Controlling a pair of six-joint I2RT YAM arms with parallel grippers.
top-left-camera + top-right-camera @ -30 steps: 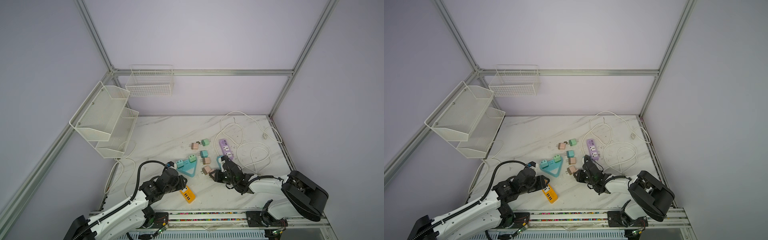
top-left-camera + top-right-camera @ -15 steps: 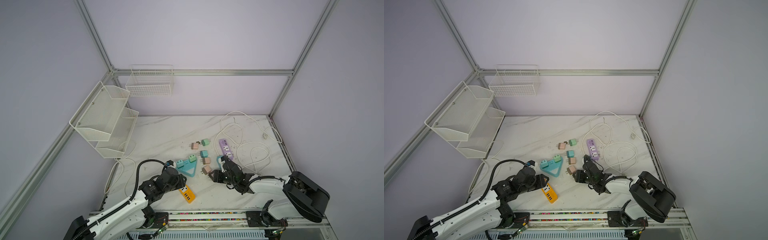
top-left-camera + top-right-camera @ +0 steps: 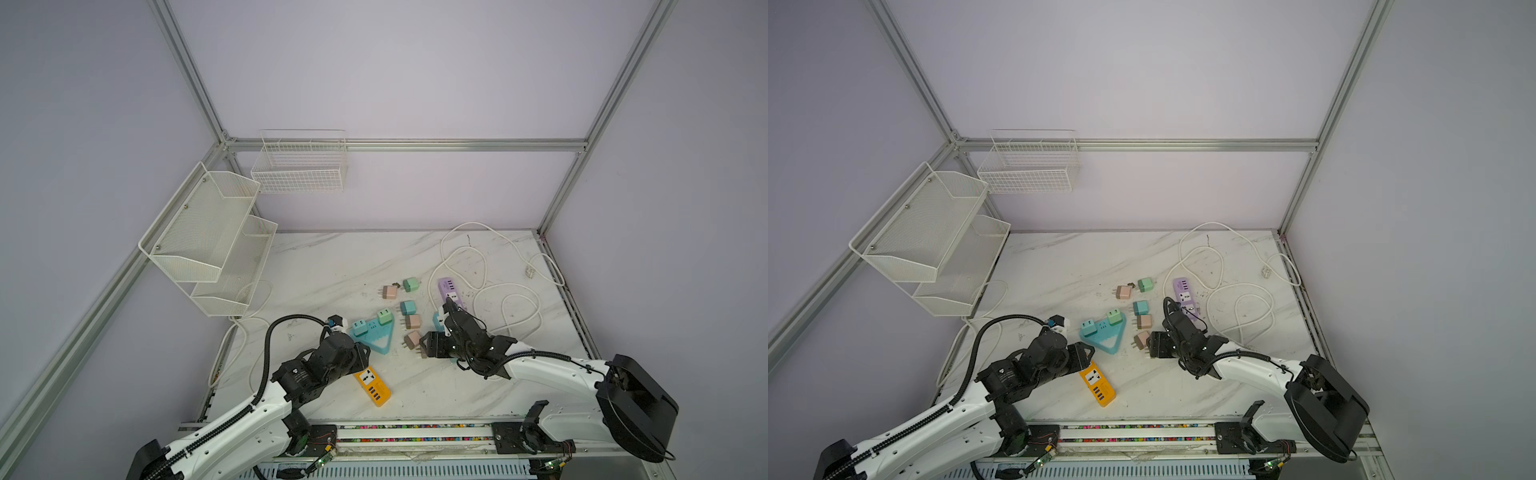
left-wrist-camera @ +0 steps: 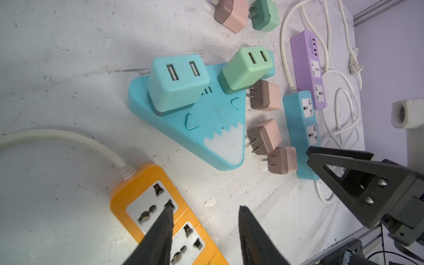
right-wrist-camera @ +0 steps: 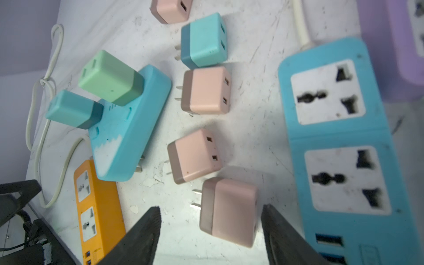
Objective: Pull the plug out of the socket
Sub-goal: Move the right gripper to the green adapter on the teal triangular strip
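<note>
- While both top views look down on the white marble desk (image 3: 332,266), the left claw (image 3: 360,356) hangs over the corded end of an orange plastic power strip (image 3: 372,385). The right claw (image 3: 426,348) sits low, just right of a teal triangular plastic socket block (image 3: 376,343).
- In both top views a teal cube plug (image 3: 1089,328) and a mint-green cube plug (image 3: 1113,317) stand plugged into that block.
- From the left wrist, the left claw (image 4: 205,210) is spread with nothing between its jaws. One fingertip (image 4: 166,218) overlaps an outlet of the orange strip. The teal and green plugs stand upright in the triangular block.
- From the right wrist, the right claw (image 5: 210,208) is spread. A pink-and-brown cube plug (image 5: 231,211) lies flat on the desk between its jaws, prongs bare and not pinched. Just beside it is a sky-blue plastic power strip (image 5: 339,137) whose two large outlets show open holes.
</note>
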